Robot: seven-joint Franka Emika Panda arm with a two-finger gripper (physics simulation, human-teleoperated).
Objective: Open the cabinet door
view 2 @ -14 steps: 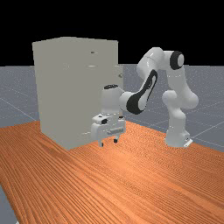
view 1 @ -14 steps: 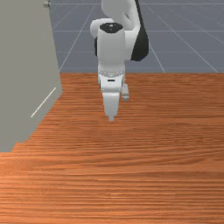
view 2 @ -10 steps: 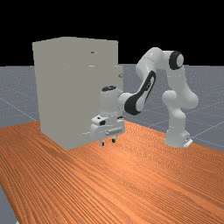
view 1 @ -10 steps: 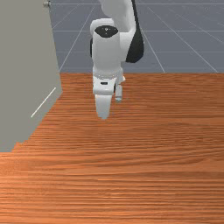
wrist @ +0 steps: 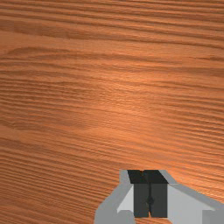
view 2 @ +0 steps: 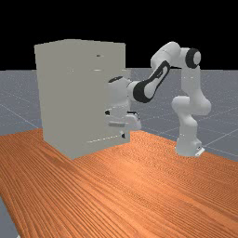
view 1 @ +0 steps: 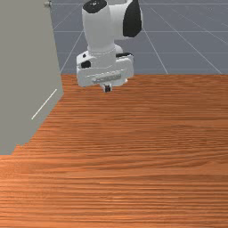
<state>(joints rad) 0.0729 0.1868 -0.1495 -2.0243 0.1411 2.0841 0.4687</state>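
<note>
The largest thing before me is the counter [view 1: 147,151], of orange-brown wood with long, streaky grain and a soft shine. On it stands the cabinet [view 2: 76,97], a tall box, matt grey-green, flat-sided, with its long axis upright. It lies to the front view's left of my gripper, with a gap between them in that view. I judge that its door is on the side turned toward the arm's base, and it seems to be shut or almost shut, but I cannot make out its outline. The arm [view 2: 155,83], smooth white with black rounded joints, reaches from the far view's right. The gripper [view 1: 107,89] points down above the counter, low beside the cabinet; its two dark, blocky pads [wrist: 158,200] are pressed together with nothing between them. The step in hand, I believe, is still the approach. The small round metallic knob [view 1: 47,4] is at the cabinet's edge, clearly higher than the gripper and to the front view's left of it, so the next move should go upward and toward that edge, with care not to knock the flat side. Smallest is a thin pale line [view 1: 44,104], straight, low on the cabinet's side.
</note>
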